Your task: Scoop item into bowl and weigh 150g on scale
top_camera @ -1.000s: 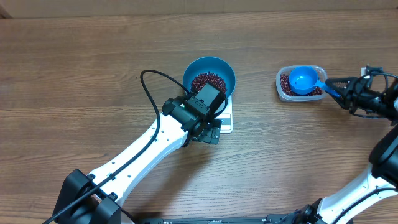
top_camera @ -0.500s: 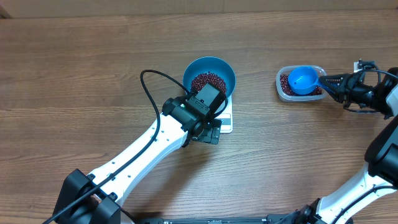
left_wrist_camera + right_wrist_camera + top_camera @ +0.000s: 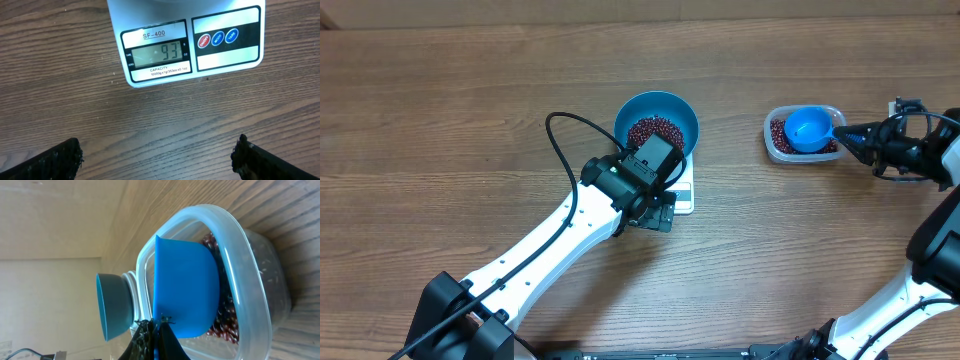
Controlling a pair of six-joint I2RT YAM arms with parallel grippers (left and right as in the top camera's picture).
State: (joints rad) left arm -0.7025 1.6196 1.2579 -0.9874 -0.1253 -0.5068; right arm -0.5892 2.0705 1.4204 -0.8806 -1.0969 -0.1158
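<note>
**A:** Starting at the left, where do we stand?

**B:** Our left gripper (image 3: pixel 157 151) hangs wide open and empty over the table (image 3: pixel 60 75), at the 6 o'clock edge of the scale (image 3: pixel 227 57). Its camera looks down on the display (image 3: pixel 156 52), where we read 93, short of the target. The bowl (image 3: pixel 672 104) sits on the scale toward 12 o'clock, with beans (image 3: pixel 655 130) heaped in its bottom.

**A:** So we judge ourselves mid-filling?

**B:** Yes. At the bowl's 3 o'clock, well apart, stands the clear tub (image 3: pixel 770 137). The blue scoop (image 3: pixel 807 128) rests in it on more beans. Our right gripper (image 3: pixel 855 133) is clamped tight on the scoop's handle, reaching in from the tub's 3 o'clock side.

**A:** What does the next move call for?

**B:** We dig the scoop under the beans, lift it level and carry it toward 9 o'clock. Then we tip it gently over the bowl while we watch the display. We expect to need more than one load, the last a small one.

**A:** What can't we make out?

**B:** From overhead, our left arm (image 3: pixel 550 240) covers most of the scale. The left wrist view cuts the bowl off. The unit mark on the display is too small to read. The scoop hides how many beans lie beneath it.
</note>
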